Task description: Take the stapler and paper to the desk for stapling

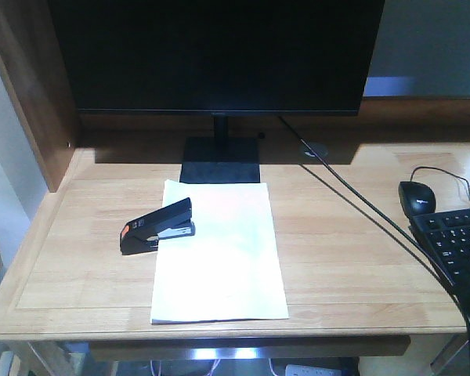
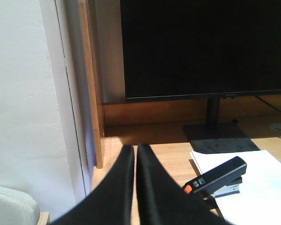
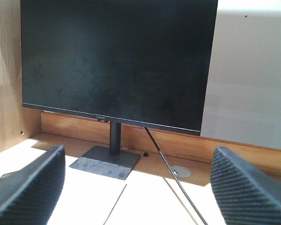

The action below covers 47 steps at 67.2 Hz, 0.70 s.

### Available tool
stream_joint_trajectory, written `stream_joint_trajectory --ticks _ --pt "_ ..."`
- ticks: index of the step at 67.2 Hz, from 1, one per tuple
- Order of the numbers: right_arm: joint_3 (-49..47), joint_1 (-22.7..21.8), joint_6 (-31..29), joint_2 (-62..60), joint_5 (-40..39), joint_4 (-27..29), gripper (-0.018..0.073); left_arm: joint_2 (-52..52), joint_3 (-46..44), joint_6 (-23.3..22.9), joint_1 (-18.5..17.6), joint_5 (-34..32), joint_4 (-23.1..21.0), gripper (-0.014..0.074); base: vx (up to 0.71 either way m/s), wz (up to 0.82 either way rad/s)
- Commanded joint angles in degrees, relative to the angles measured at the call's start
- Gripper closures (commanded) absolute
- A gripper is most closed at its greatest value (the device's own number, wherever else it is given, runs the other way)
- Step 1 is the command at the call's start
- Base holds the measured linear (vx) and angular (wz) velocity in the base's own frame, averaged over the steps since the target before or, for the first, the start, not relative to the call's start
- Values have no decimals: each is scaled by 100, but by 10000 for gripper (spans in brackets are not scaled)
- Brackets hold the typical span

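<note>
Stapler [image 1: 158,225] lies on paper's [image 1: 219,258] left edge, jaws over it; both on desk [image 1: 352,258] in front of monitor [image 1: 216,55]. Fetching looks done; pressing left. L gripper [image 2: 135,187] closed, empty; R gripper [image 3: 136,187] wide open, empty.

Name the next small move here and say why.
Probably press down on the stapler, or leave it if stapling is already done. It sits on the paper's left edge with the sheet between its jaws, both already on the desk. The left gripper is shut and empty just left of it; the right gripper hangs open, holding nothing.
</note>
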Motion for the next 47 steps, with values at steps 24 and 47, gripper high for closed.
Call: stream_joint_trajectory --ticks 24,47 --pt "-158 -27 -11 56 93 -234 -35 -420 185 -49 4 -481 -52 603 0 0" --pt "-158 -27 23 56 177 -233 24 -420 185 -49 4 -481 -52 603 0 0"
